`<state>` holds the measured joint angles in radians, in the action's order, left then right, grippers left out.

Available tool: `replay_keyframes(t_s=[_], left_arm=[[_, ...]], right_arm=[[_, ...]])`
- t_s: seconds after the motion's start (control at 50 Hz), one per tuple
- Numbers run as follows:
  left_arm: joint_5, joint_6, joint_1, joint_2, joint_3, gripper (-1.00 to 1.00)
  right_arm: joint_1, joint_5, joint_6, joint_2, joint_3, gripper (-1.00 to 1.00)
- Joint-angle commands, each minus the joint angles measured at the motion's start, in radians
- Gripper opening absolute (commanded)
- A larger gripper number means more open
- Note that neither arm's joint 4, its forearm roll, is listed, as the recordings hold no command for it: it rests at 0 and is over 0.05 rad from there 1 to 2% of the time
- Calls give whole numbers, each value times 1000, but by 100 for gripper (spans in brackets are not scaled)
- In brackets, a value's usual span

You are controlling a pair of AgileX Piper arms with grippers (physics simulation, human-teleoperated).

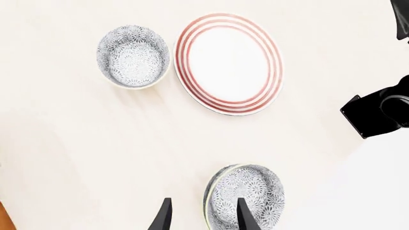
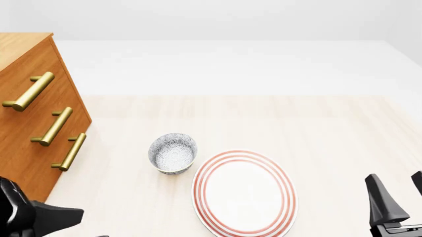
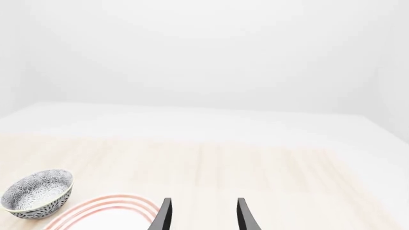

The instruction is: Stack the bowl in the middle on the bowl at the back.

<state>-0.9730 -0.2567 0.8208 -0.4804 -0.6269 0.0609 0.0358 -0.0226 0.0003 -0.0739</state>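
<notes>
The bowl in the middle [image 1: 252, 191], speckled grey-blue with a white rim, shows only in the left wrist view, right at my left gripper [image 1: 203, 218]. That gripper is open and straddles the bowl's rim, with one finger [image 1: 246, 215] over the bowl's inside and the other outside it. The bowl at the back [image 2: 173, 153] [image 1: 133, 56] [image 3: 38, 192] stands upright on the table, narrower and deeper-looking, just left of the plate. My right gripper [image 3: 203, 215] [image 2: 399, 197] is open and holds nothing, low at the front right.
A big white plate with red rings [image 2: 244, 192] [image 1: 229, 63] lies right of the back bowl. A wooden drawer cabinet with brass handles [image 2: 33, 113] stands along the left edge. The left arm's dark body [image 2: 26, 217] sits at the front left.
</notes>
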Motion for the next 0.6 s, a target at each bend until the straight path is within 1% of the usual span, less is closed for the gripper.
replay_keyframes(t_s=[0.02,0.04,0.12,0.18,0.28,0.32,0.34,0.42,0.46,0.52,0.54,0.56,0.6], left_arm=[[-176,88,-146,154,-146,100],[-196,88,-161,174,-158,100],[-245,96,-204,222,-182,100],[-247,101,-250,250,-176,100],[-247,98,-280,280,-164,100],[-247,101,-320,300,-167,100],[-247,101,-320,300,-167,100],[-247,101,-369,319,-173,100],[-247,104,-393,330,-178,100],[-247,107,-429,347,-192,100],[-247,107,-429,347,-192,100],[-247,100,-450,359,-208,100],[-247,98,-464,365,-214,100]], right_arm=[[-8,73,0,0,-97,100],[-14,91,7,0,-120,100],[-29,123,2,0,-166,100],[-38,151,-4,0,-210,100],[-64,189,-4,0,-269,100],[-79,212,-3,0,-299,100],[-79,212,-3,0,-299,100],[-90,230,-6,0,-317,100],[-102,241,3,0,-321,100],[-117,249,-5,0,-327,100],[-117,249,-5,0,-327,100],[-127,252,-12,0,-325,100],[-129,254,-12,0,-324,100]])
